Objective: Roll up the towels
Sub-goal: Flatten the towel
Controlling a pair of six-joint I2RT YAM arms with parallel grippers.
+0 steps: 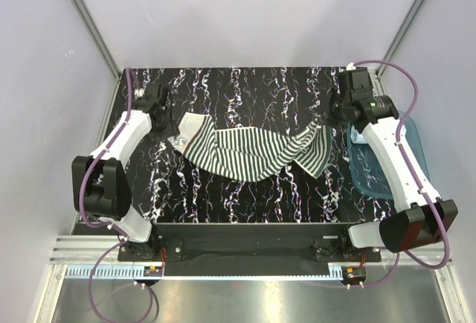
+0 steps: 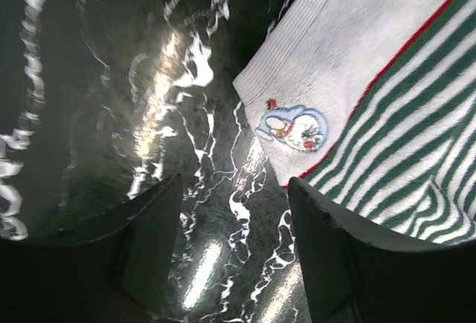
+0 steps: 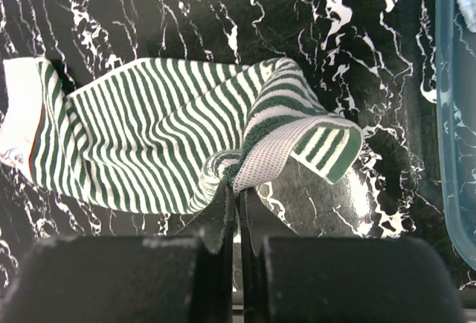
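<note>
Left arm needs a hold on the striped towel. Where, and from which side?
Take the white end band near its bare corner, beside the embroidered patch. It lies flat with the marble table exposed on its left, so the open left gripper can probably slide in from that side. The right gripper is shut on the opposite end of the striped towel.

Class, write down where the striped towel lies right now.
In the top view the striped towel stretches across the middle of the marbled table, its right end pinched in the right gripper, its pale left end beside the open left gripper.
</note>
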